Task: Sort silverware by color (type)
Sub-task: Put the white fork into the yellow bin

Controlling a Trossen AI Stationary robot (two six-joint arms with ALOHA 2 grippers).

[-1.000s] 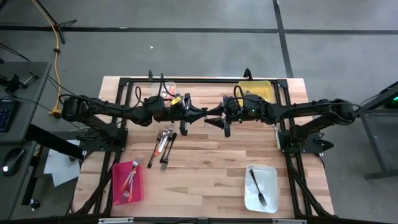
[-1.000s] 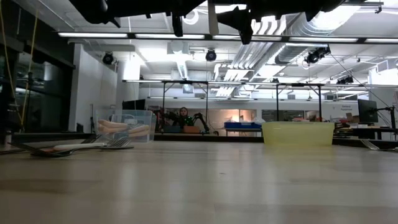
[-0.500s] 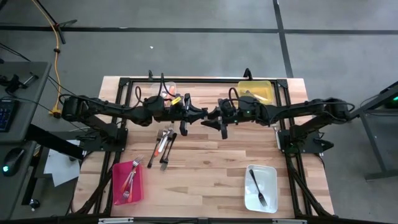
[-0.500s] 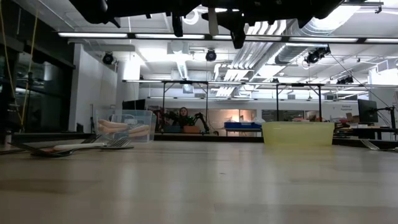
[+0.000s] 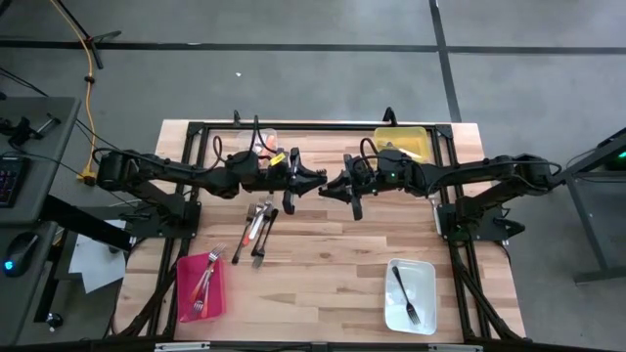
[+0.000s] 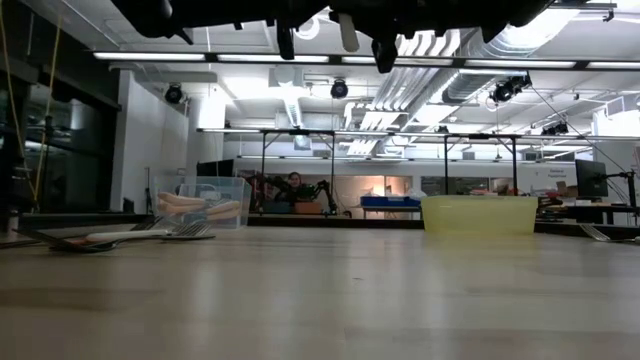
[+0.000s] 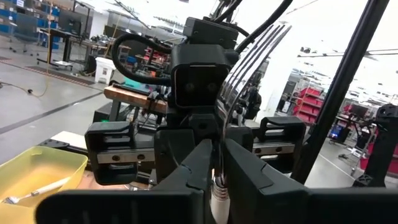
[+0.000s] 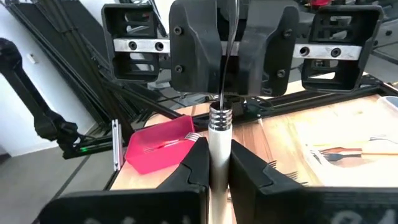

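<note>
Mid-table, well inside its edges, both hands (image 5: 329, 186) clamp one white-handled fork (image 8: 219, 134).

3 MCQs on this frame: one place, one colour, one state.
1. The lone dark fork lies in:
A. the red bin
B. the white bin
C. the yellow bin

2. Handle colour of the fork held up between the arms:
A. orange
B. red
C. white

3. The right gripper is:
A. wide open over the table
B. shut on the fork's handle
C. resting in a bin

Key:
1 B: the dark fork lies inside the white bin.
2 C: the white-handled fork shows in the right wrist view.
3 B: the right gripper has its fingers pressed against that handle.
</note>
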